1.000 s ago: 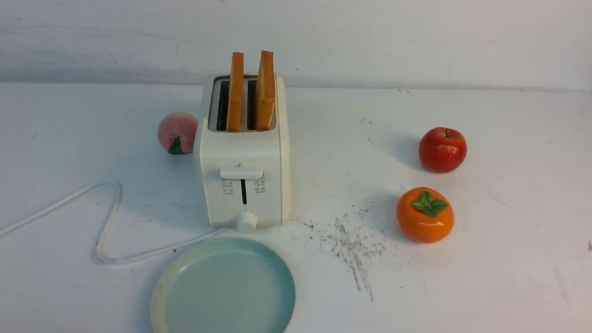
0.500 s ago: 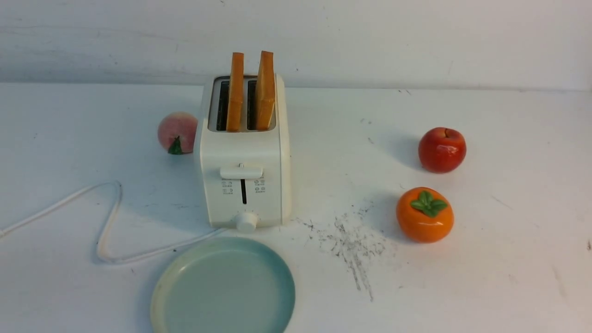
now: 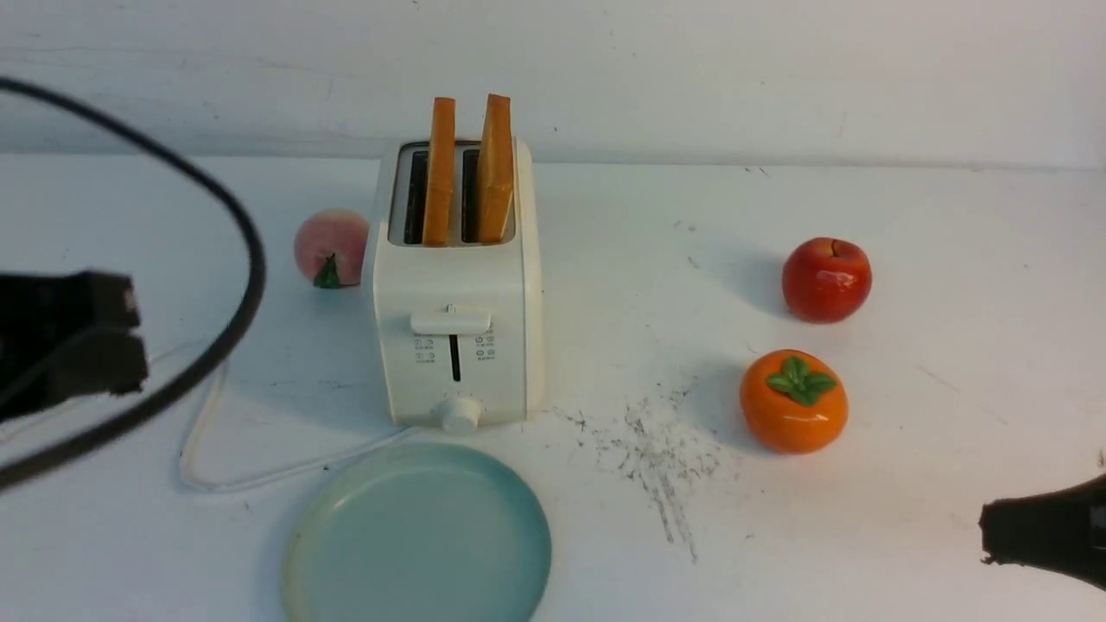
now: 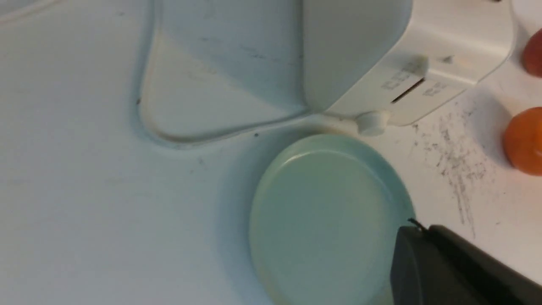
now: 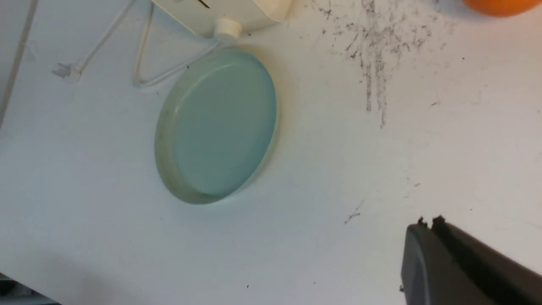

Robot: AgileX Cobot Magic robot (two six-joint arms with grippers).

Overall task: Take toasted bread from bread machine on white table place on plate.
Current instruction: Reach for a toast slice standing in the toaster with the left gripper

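Observation:
Two slices of toasted bread [image 3: 441, 168] [image 3: 495, 164] stand upright in the slots of the cream-white bread machine [image 3: 458, 294] at the middle of the white table [image 3: 907, 484]. The blue-green plate [image 3: 419, 540] lies empty just in front of it. My left gripper [image 3: 130, 337] is at the left edge, shut and empty, well left of the bread machine. My right gripper [image 3: 989, 531] is at the lower right edge, shut and empty. The left wrist view shows the left gripper [image 4: 417, 228] over the plate's [image 4: 326, 212] edge. The right wrist view shows the right gripper [image 5: 427, 222] over bare table beside the plate [image 5: 220, 123].
A peach [image 3: 331, 246] sits left of the bread machine. A red apple [image 3: 827, 279] and an orange persimmon [image 3: 794, 402] sit to the right. The white cord [image 3: 207, 449] loops at the front left. Dark scratch marks [image 3: 661, 458] lie right of the plate. A black cable [image 3: 246, 259] arcs off my left arm.
Both arms have come into the front view, the left from the left edge with its black cable, the right from the lower right corner. The bread, bread machine and plate have not moved.

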